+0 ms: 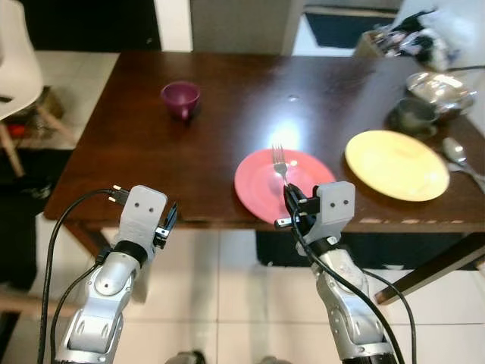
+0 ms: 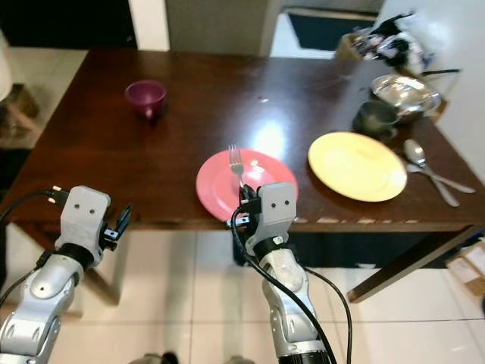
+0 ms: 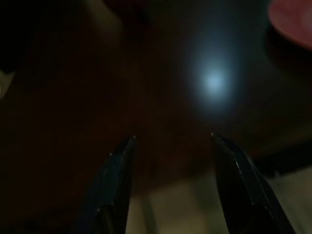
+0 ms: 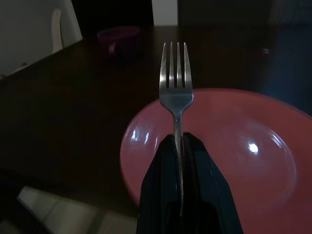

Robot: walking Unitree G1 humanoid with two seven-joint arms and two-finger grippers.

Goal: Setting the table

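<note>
Fork [image 4: 176, 92] being pinched by its handle in the right gripper [image 1: 294, 203], tines pointing out over the pink plate [image 1: 258, 186] at the dark table's [image 1: 136, 159] near edge; left gripper [image 1: 168, 220] hovering off that edge — fingers spread, holding nothing; yellow plate [image 1: 396, 164] lying beside the pink one.

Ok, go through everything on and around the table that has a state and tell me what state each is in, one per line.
Fork: held in the right tool, tines out over the red plate.
Right tool: shut on the fork.
Left tool: open, empty, near the table edge.
Red plate: bare, at the table's near edge.
Yellow plate: bare.
Purple cup: upright.
Spoon: lying beside the yellow plate.
</note>
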